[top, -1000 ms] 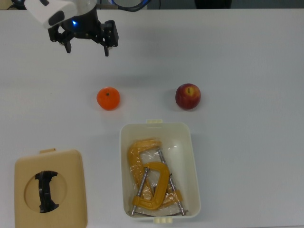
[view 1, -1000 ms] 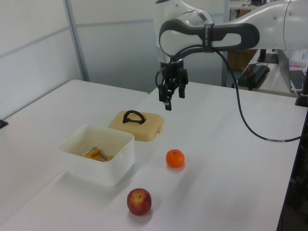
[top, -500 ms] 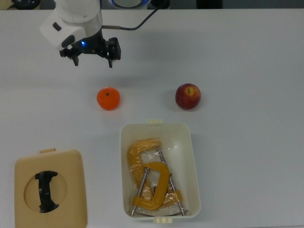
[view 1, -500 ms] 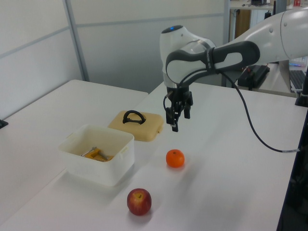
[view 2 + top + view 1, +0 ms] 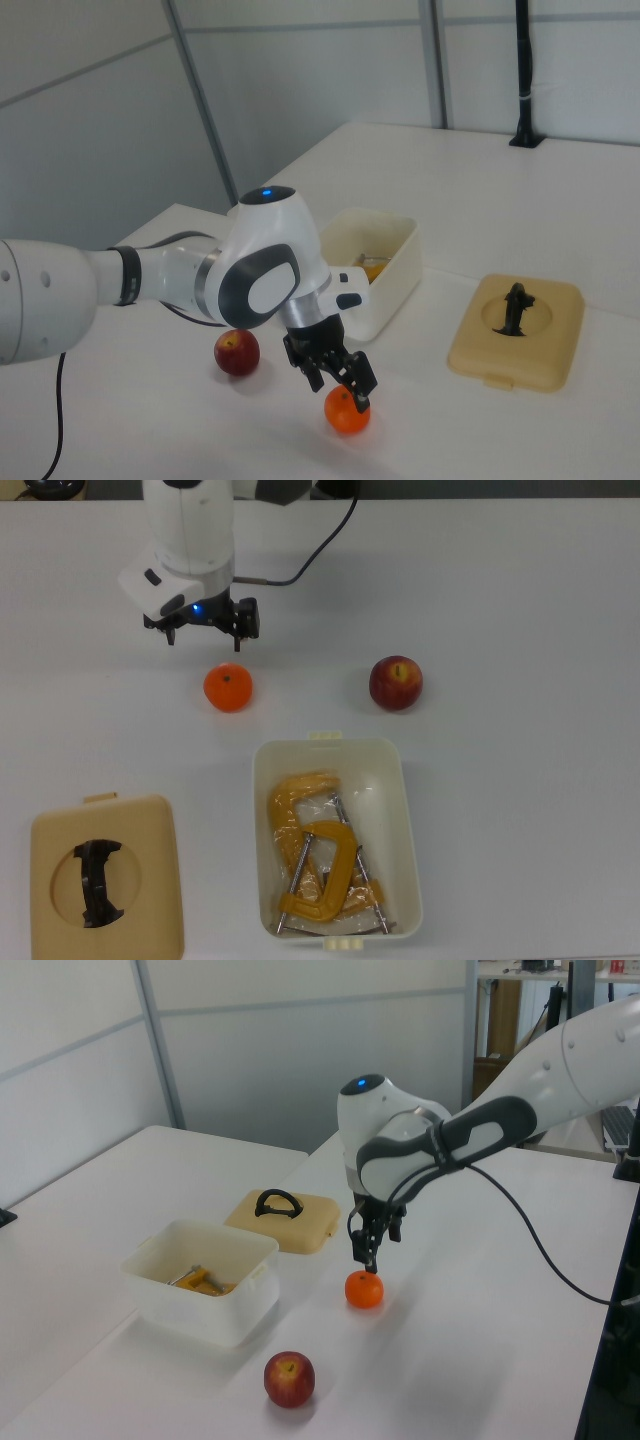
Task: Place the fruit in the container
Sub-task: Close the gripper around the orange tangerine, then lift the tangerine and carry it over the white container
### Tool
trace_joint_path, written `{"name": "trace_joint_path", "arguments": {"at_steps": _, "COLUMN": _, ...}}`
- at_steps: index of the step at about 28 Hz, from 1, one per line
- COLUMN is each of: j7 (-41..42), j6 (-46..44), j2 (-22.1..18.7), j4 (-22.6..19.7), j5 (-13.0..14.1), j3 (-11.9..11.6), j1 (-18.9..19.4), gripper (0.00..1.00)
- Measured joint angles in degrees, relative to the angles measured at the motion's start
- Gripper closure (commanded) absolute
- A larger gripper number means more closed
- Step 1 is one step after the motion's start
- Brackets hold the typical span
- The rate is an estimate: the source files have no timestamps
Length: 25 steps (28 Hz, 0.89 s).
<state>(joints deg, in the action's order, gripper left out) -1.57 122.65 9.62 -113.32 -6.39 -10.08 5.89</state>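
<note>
The orange sits on the white table, in the top view to the left of the dark red apple. My gripper hangs open just above and slightly behind the orange, with nothing between its fingers. In the left view the gripper is right over the orange, and the apple lies nearer the camera. The right view shows the gripper almost touching the orange, with the apple beside it. The cream-white container stands below both fruits in the top view.
Yellow C-clamps lie inside the container. A flat tan lid with a black handle lies at the top view's lower left. The arm's black cable trails over the table on the left view's right.
My gripper has come down and moved toward the orange, from high above nearly the same spot to just above the fruit. Fruit, container and lid have not moved.
</note>
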Motion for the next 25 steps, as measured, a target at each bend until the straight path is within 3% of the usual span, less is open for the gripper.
{"name": "trace_joint_path", "arguments": {"at_steps": 17, "j7": -13.7, "j6": 9.2, "j2": 8.3, "j4": -0.4, "j5": -6.8, "j3": 0.3, "j1": 3.7, "gripper": 0.01}}
{"name": "trace_joint_path", "arguments": {"at_steps": 18, "j7": -14.2, "j6": 9.6, "j2": 8.7, "j4": -0.4, "j5": -7.0, "j3": 0.3, "j1": 3.7, "gripper": 0.08}}
{"name": "trace_joint_path", "arguments": {"at_steps": 20, "j7": -14.6, "j6": 9.9, "j2": 9.2, "j4": -0.3, "j5": -7.1, "j3": 0.3, "j1": 3.7, "gripper": 0.36}}
{"name": "trace_joint_path", "arguments": {"at_steps": 22, "j7": -14.7, "j6": 10.0, "j2": 9.4, "j4": -0.3, "j5": -7.2, "j3": 0.3, "j1": 3.7, "gripper": 0.73}}
{"name": "trace_joint_path", "arguments": {"at_steps": 23, "j7": -14.7, "j6": 10.0, "j2": 9.4, "j4": -0.2, "j5": -7.2, "j3": 0.3, "j1": 3.7, "gripper": 1.0}}
{"name": "trace_joint_path", "arguments": {"at_steps": 25, "j7": -14.7, "j6": 10.0, "j2": 9.4, "j4": 0.0, "j5": -7.2, "j3": 0.3, "j1": 3.7, "gripper": 1.0}}
